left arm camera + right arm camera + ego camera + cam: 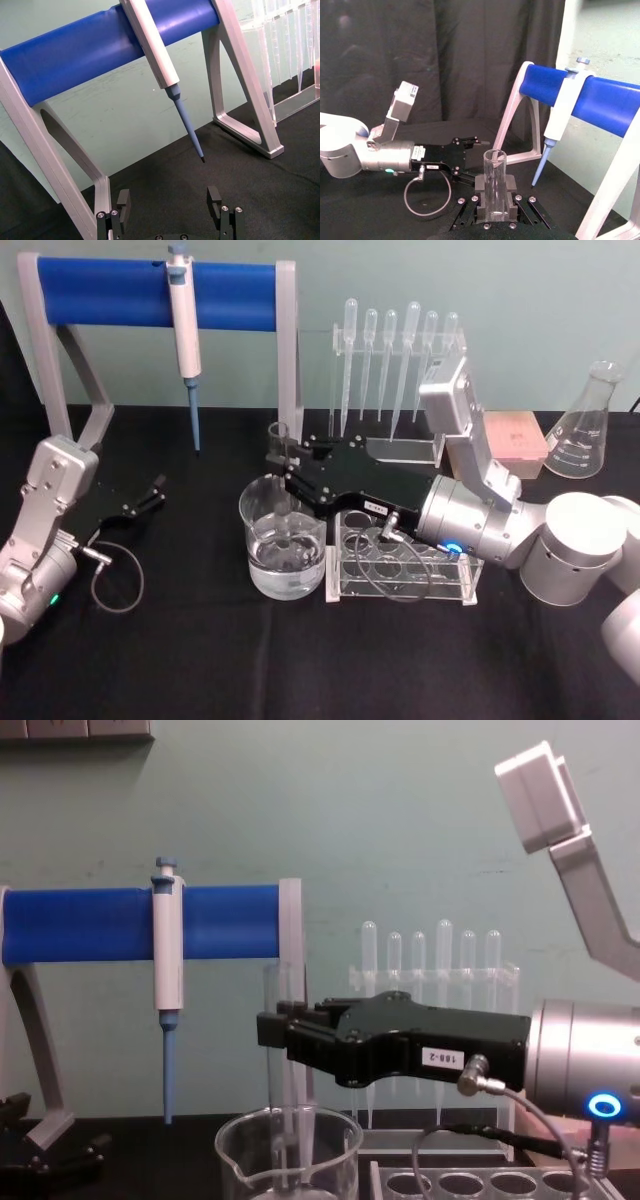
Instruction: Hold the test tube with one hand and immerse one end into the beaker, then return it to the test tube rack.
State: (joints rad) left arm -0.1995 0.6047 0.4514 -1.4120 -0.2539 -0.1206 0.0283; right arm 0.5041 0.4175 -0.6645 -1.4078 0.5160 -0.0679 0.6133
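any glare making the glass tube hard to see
Head view: glints in the beaker half hide the tube there. Chest view: tube faint against the pale wall. Right wrist view: stands out against the dark curtain, in the right pincer. Left wrist view: sheen on the blue bar beyond the idle left pincer.

micropipette [184, 335] hanging on blue bar [100, 293] | plastic pipettes [395, 355] upright at back | conical flask [583, 430] at right edge
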